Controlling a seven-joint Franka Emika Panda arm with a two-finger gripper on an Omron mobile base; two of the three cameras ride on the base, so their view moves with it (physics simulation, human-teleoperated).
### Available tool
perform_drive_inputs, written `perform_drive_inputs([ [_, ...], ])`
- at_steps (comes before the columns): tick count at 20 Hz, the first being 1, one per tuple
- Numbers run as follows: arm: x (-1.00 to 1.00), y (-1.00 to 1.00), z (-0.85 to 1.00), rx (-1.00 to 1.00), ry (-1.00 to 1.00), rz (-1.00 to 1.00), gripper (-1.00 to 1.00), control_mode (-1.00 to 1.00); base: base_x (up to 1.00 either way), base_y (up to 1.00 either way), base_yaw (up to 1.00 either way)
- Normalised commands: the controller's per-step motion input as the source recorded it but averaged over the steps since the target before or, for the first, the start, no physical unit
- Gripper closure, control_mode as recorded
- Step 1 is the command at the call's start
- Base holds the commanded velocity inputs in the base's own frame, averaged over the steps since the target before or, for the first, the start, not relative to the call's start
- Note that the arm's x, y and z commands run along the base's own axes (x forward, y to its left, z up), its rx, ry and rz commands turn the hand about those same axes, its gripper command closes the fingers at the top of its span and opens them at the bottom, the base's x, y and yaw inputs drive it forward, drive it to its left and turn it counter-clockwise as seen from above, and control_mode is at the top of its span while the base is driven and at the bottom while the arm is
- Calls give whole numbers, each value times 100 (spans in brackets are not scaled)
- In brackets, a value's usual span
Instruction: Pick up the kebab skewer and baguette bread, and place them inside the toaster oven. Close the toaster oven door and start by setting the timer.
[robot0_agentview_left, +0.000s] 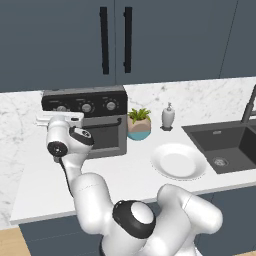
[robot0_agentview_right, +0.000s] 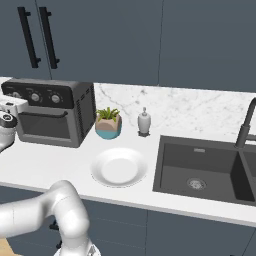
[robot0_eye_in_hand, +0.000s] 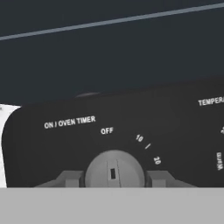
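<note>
The toaster oven (robot0_agentview_left: 85, 121) stands at the back of the white marble counter (robot0_agentview_left: 125, 175) under dark blue cupboards (robot0_agentview_left: 150, 40), its door (robot0_agentview_left: 102, 135) shut. The tool (robot0_eye_in_hand: 114, 177) sits at the oven's black top panel, jaws narrowly set either side of the timer knob (robot0_eye_in_hand: 114, 169), apparently gripping it. A plant pot (robot0_agentview_left: 139, 125), soap bottle (robot0_agentview_left: 168, 117), white plate (robot0_agentview_left: 178, 161) and dark sink (robot0_agentview_left: 225, 145) lie toward the right end.

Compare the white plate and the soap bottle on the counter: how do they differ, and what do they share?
The plate lies flat and wide; the soap bottle stands upright and narrow. The plate sits near the counter's front edge, the bottle back by the wall. Both are pale and rest on the white counter.
</note>
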Motion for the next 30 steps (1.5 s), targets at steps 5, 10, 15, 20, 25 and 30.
perform_drive_inputs([
  [5, 0, 0, 11, 15, 0, -6, 100, -100, 0, 0, 0],
  [10, 0, 0, 13, 22, 0, -9, 100, -100, 0, 0, 0],
  [15, 11, 0, 12, 24, 0, -9, 100, -100, 0, 0, 0],
  [20, 32, 0, 13, 26, 0, -10, 100, -100, 0, 0, 0],
  [25, 38, 0, 4, 28, 0, -9, 100, -100, 0, 0, 0],
  [30, 20, 0, 0, 31, 0, -7, 100, -100, 0, 0, 0],
])
